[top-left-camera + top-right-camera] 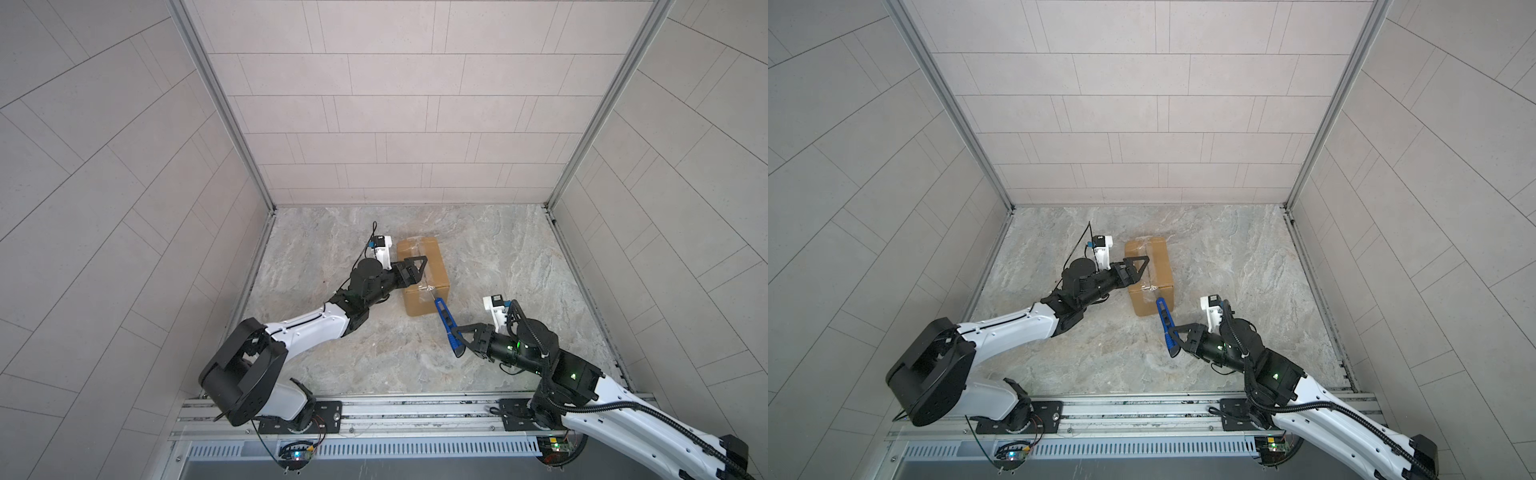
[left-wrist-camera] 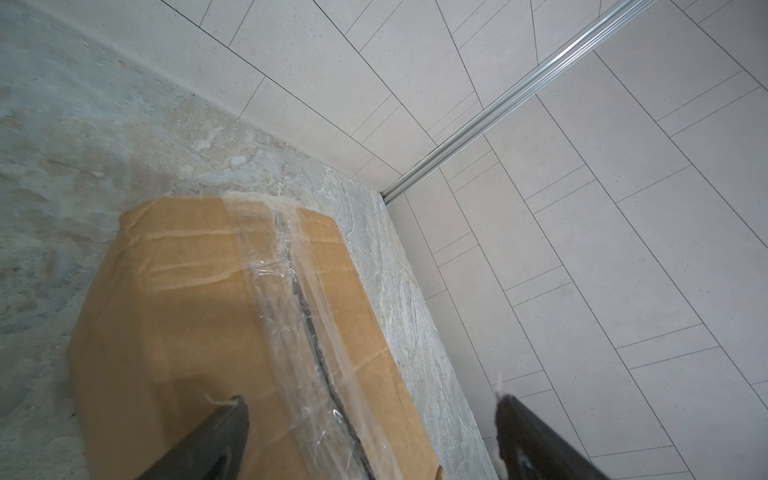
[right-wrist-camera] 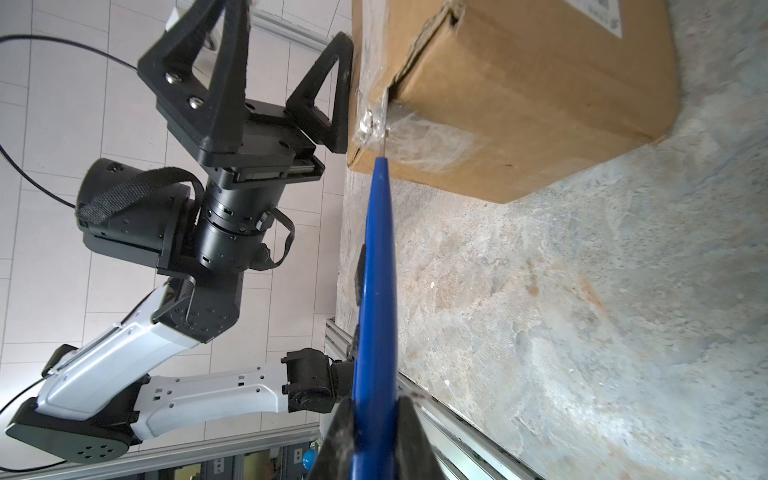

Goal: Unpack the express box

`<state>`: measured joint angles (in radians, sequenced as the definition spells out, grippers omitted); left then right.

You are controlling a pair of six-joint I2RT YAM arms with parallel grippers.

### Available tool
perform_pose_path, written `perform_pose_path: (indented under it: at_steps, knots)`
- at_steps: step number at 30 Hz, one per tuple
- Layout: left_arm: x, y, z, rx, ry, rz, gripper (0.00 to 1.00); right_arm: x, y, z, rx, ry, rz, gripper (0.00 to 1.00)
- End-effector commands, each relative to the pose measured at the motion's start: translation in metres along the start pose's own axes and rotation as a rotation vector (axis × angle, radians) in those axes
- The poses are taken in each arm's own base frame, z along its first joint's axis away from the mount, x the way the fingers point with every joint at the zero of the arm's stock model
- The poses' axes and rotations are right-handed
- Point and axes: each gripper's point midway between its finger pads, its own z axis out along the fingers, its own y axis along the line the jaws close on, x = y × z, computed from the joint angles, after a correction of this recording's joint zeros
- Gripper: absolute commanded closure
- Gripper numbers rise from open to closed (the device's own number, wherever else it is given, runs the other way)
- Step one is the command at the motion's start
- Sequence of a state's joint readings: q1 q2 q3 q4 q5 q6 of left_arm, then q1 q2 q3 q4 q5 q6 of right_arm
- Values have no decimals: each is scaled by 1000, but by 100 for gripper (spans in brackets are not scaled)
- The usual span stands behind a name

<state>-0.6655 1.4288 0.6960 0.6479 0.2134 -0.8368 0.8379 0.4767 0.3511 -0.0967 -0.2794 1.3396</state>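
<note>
Mid-tabletop [image 1: 519, 270], the express box [image 1: 434, 266] looks light, stiff yet dentable, with slick tape: brace bare cardboard, as the spread-open left gripper [image 1: 417, 271] does; the right gripper [image 1: 459, 341] clamps a blue knife [image 1: 446, 321]

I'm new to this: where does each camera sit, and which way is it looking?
Both top views: overhead, looking down on the table; the left gripper and right gripper show.
Left wrist: behind the left gripper, looking past its open fingers at the taped top of the express box.
Right wrist: behind the right gripper, looking along the blue knife it grips to the box's corner; the left gripper shows.
Shared: all four show the express box.
</note>
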Motion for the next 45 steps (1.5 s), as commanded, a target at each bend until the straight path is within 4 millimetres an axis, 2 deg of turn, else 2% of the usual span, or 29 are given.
perform_pose_path:
  at_steps: [1,5,9,12,21,24,29,36,45]
  knots:
    - [14,5,-2,6,39,-28,5,-14,38,-2,-148,-60,6,100]
    - [16,5,-3,9,42,-30,5,-12,40,4,-149,-42,4,100]
    - [16,6,-4,9,40,-35,5,-7,20,12,-58,-14,-12,100]
    - [17,4,-3,16,41,-36,5,-5,12,15,-27,-6,-30,100]
    - [18,3,-2,16,44,-38,5,-15,56,9,-170,-34,-29,100]
    - [18,3,-2,17,44,-39,5,-16,56,13,-169,-35,-13,100]
    - [18,0,-2,26,42,-47,5,-15,38,25,-79,-21,-29,100]
    - [18,-8,-2,44,42,-49,5,-14,47,34,-58,5,-75,100]
    - [-2,-7,-31,-61,0,64,2,-17,34,33,-36,-27,-59,100]
